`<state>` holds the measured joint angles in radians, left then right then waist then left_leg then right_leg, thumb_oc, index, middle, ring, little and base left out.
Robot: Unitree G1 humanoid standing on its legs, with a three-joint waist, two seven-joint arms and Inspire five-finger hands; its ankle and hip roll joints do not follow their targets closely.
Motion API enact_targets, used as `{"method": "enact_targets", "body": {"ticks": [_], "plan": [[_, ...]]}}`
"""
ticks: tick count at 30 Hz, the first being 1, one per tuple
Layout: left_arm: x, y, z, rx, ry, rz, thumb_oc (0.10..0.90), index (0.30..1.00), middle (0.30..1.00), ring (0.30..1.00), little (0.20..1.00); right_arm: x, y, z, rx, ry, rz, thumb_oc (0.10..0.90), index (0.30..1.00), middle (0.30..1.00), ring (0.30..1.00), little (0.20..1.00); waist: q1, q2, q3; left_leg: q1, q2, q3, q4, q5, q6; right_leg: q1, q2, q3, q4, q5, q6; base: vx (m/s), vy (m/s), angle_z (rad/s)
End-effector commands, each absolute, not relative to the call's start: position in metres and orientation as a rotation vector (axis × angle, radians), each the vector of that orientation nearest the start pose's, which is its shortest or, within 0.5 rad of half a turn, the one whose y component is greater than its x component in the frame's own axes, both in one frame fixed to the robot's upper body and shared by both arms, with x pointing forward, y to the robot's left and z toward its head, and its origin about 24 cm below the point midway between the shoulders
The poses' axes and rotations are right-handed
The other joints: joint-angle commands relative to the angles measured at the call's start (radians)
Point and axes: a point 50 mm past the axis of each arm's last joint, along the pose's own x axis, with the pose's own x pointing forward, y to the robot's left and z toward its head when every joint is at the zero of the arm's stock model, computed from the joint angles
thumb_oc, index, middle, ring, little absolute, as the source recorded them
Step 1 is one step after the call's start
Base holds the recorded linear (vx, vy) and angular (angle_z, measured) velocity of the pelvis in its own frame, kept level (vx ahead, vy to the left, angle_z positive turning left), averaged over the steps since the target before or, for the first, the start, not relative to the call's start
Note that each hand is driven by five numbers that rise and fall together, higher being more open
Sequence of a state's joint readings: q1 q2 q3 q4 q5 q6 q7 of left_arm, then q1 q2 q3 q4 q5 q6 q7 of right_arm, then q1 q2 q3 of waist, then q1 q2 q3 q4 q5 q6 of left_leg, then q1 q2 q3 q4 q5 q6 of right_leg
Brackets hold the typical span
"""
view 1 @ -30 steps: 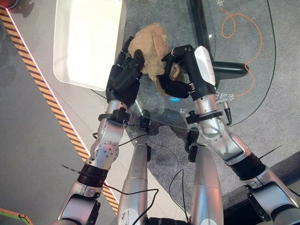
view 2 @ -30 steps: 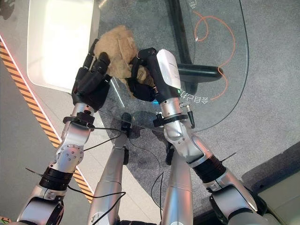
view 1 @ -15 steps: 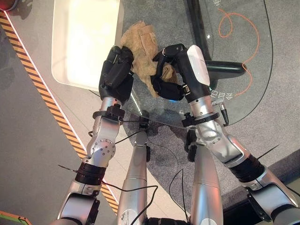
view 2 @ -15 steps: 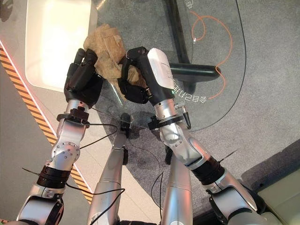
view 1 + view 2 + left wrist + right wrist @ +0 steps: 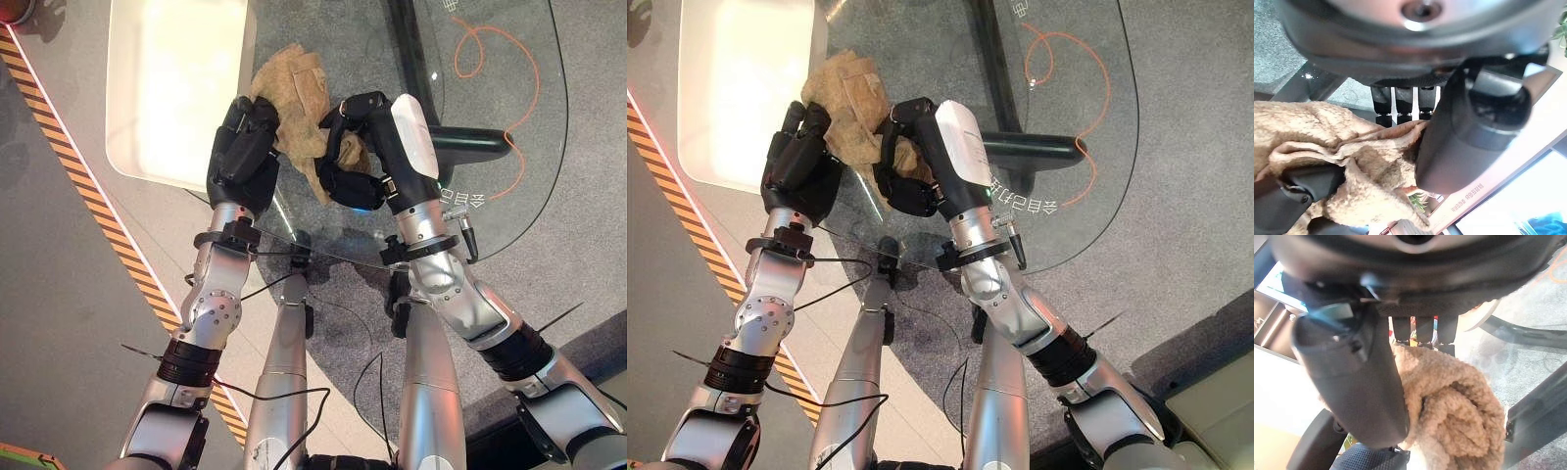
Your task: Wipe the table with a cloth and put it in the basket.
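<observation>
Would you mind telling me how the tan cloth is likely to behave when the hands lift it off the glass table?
The cloth is bunched and fuzzy, so probably floppy and light. The left hand and right hand both pinch it, so it likely sags between them. It seems unlikely to slip.

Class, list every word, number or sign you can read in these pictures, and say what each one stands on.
On the glass table, white characters beside the right hand: too small to read.
At the table's far edge, more white marks: cut off, unreadable.
In the left wrist view, dark print on a pale strip: too blurred to read.
</observation>
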<state>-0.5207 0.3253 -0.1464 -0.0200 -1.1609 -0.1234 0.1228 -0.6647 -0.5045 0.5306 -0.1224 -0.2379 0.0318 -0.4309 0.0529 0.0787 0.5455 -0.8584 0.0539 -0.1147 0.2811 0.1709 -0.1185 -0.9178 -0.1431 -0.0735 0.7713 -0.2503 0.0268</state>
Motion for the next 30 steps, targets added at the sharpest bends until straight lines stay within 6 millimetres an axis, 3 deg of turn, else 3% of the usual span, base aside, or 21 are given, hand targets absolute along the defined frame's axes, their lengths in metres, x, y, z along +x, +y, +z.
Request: {"method": "enact_targets", "body": {"ticks": [1,2,3,4,30], "plan": [[0.3058,0.1129,0.2438,-0.742,-0.587,-0.553,0.1,0.3,0.3,0.3,0.2,0.2596,-0.0518,0.2905,-0.53,-1.277,0.133,0.1,0.3,0.3,0.3,0.2,-0.004,-0.005,-0.025,0.034,-0.125,0.113,0.131,-0.183,0.138,0.049,0.073,-0.049,-0.264,0.178,0.013,0.0,0.0,0.0],[0.3059,0.113,0.2437,-0.744,-0.584,-0.549,0.163,0.354,0.354,0.354,0.263,0.2594,-0.0521,0.2905,-0.529,-1.277,0.133,0.1,0.3,0.3,0.3,0.2,-0.004,-0.005,-0.025,0.034,-0.125,0.113,0.131,-0.183,0.138,0.049,0.073,-0.049,-0.264,0.178,0.013,0.0,0.0,0.0],[0.3059,0.113,0.2436,-0.742,-0.581,-0.546,0.589,0.719,0.719,0.719,0.689,0.2593,-0.0523,0.2904,-0.529,-1.277,0.133,0.1,0.3,0.3,0.3,0.2,-0.004,-0.005,-0.025,0.034,-0.125,0.113,0.131,-0.183,0.138,0.049,0.073,-0.049,-0.264,0.178,0.013,0.0,0.0,0.0],[0.3063,0.1134,0.2423,-0.735,-0.579,-0.54,0.8,0.9,0.9,0.9,0.9,0.2593,-0.0515,0.2903,-0.529,-1.278,0.133,0.1,0.3,0.3,0.3,0.2,-0.003,-0.005,-0.025,0.035,-0.125,0.113,0.131,-0.183,0.138,0.05,0.073,-0.05,-0.263,0.178,0.014,0.0,0.0,0.0],[0.3053,0.1095,0.248,-0.737,-0.593,-0.56,0.8,0.9,0.9,0.9,0.9,0.2589,-0.0508,0.2921,-0.524,-1.287,0.133,0.1,0.3,0.3,0.3,0.2,-0.005,-0.008,-0.025,0.036,-0.124,0.114,0.12,-0.176,0.136,0.053,0.075,-0.051,-0.275,0.182,0.016,0.0,0.0,0.0]]}}
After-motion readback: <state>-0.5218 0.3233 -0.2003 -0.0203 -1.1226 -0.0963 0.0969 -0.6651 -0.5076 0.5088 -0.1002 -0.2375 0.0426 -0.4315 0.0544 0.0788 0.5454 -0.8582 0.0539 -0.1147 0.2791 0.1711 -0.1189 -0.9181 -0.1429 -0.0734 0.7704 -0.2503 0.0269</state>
